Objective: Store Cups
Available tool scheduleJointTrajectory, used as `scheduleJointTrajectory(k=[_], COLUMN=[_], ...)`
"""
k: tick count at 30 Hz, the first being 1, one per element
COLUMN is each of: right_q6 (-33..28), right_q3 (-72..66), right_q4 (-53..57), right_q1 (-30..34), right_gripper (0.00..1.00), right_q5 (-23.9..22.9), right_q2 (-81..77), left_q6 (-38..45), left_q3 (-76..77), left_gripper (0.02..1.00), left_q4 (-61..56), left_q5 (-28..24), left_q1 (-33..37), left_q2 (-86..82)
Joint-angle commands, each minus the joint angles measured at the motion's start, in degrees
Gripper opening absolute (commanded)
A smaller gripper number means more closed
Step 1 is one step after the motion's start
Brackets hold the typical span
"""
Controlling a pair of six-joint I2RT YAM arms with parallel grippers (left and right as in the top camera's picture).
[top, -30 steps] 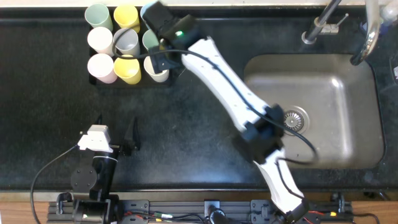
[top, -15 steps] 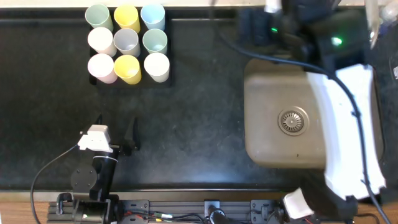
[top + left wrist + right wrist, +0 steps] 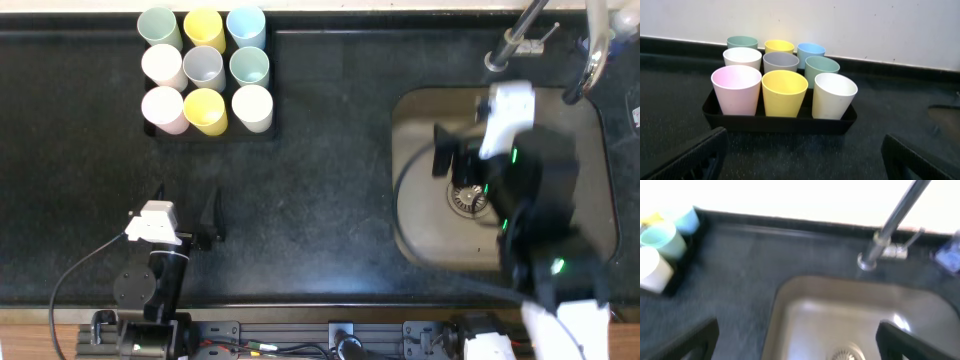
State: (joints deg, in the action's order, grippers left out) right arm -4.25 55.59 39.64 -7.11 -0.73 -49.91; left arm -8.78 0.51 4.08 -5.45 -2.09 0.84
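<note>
We find nine cups (image 3: pixel 205 70) standing upright, three rows of three, in a black tray (image 3: pixel 780 124) at the far left of the dark desk (image 3: pixel 320 200): green, yellow and blue at the back, white, grey and green in the middle, pink, yellow and white in front. The left claw (image 3: pixel 187 208) sits low near its base, well apart from the tray and facing it, its fingers spread wide with nothing between them. The right claw (image 3: pixel 799 342) hangs over the sink (image 3: pixel 420 230) below the tap (image 3: pixel 515 40), likewise spread wide and holding nothing.
</note>
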Motion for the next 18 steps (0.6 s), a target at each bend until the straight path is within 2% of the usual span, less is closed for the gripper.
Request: scheduleJointTrajectory(k=[1,7,12,18], right_q6=[-0.46,-0.5,-0.5,-0.48], right_q3=[-14.32,-29.16,-38.47,-45.09], right_q4=[-8.76,-25.38,-37.03,-38.21], right_q1=[0.39,0.5,1.2,1.2], right_gripper=[0.996,0.993,0.998,0.996], right_q5=[2.67,2.51,2.58,2.58], right_q2=[10.32,26.32,33.53,41.0], left_q6=[1.07,1.07,1.07,1.07], left_q3=[-0.04,-0.04,-0.04,-0.04], left_gripper=[1.0,1.0,1.0,1.0], left_q4=[0.22,0.22,0.22,0.22], left_q5=[-0.96,-0.96,-0.96,-0.96], left_q1=[0.37,0.37,0.37,0.37], left_q2=[-0.61,-0.61,-0.61,-0.61])
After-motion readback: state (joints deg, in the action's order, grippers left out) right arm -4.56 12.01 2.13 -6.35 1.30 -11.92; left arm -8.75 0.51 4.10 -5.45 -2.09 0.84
